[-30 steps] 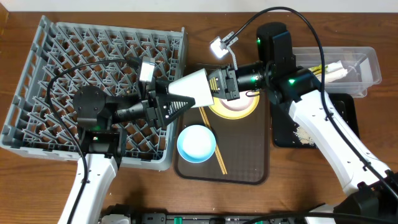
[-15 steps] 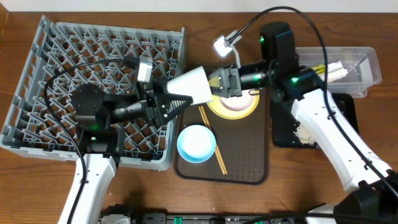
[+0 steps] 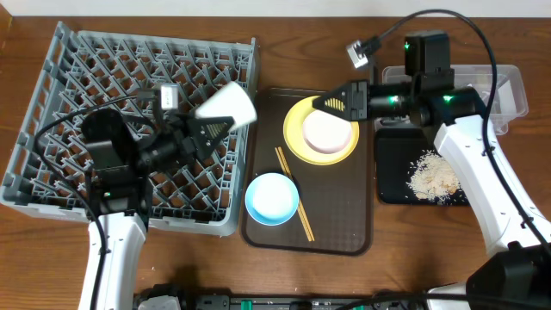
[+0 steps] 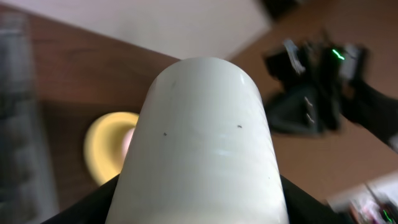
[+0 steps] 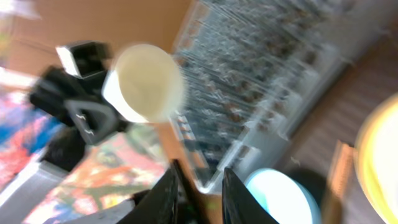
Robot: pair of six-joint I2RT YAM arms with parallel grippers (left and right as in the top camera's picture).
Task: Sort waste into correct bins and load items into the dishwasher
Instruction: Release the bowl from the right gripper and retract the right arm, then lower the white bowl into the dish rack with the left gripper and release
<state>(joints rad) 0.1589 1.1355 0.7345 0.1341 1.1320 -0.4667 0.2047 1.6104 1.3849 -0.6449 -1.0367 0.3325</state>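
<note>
1. Dish rack (image 3: 86,69): grey, lies left of the brown serving tray (image 3: 344,215), its right edge just beside the tray's left edge.

2. Left gripper (image 3: 213,126): over the right part of the rack, left of the tray. Jaws clamped on the white bowl (image 3: 229,104). The bowl is tipped on its side with its mouth turned towards the tray, above the rack's right edge. Whether it touches the pegs cannot be told. In the left wrist view the bowl's outer wall (image 4: 199,143) fills the lower middle of the frame.

3. Light-blue bowl (image 3: 272,198): upright on the tray, at its left front.

4. Chopsticks (image 3: 295,196): lying together on the tray, slanting across it, just right of the blue bowl.

5. Plate (image 3: 297,142): pale yellow, flat on the tray's rear half.

6. Right gripper (image 3: 325,102): above the rear edge of the plate, over the tray. Jaws slightly apart, nothing between them, as the right wrist view (image 5: 202,186) confirms.

7. Black tray (image 3: 392,172): just right of the serving tray. Beige crumbs (image 3: 435,176) lie heaped in it.

8. Clear tub (image 3: 512,95): right of the serving tray and behind the black tray, largely hidden by the right arm; contents not determined.
</note>
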